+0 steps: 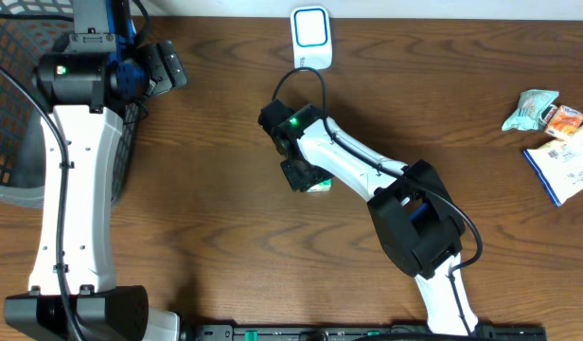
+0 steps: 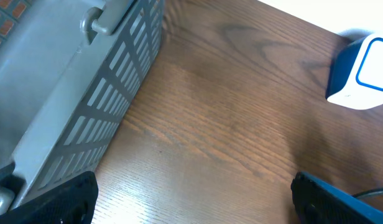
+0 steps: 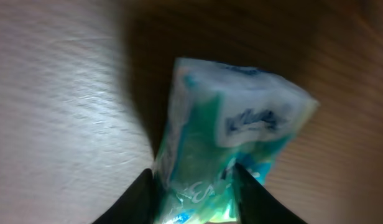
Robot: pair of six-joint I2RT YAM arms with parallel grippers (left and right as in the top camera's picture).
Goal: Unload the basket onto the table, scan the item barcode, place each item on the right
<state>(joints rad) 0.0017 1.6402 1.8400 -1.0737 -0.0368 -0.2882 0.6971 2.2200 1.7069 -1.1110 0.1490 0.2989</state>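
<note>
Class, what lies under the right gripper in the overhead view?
A green tissue pack pokes out beneath the right gripper. The gripper covers most of it, so no barcode shows.

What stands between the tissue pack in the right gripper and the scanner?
Nothing visible. The tissue pack sits between the jaws of the right gripper; only bare table and that arm's own cable lie before the scanner.

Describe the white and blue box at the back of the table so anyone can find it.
On the wooden table, look along the far edge, midway between the mesh basket on the left and the crinkly packets on the right. The white box stands there, beyond the tissue pack in the right gripper; only it is rigid, with a blue rounded square on its face.
</note>
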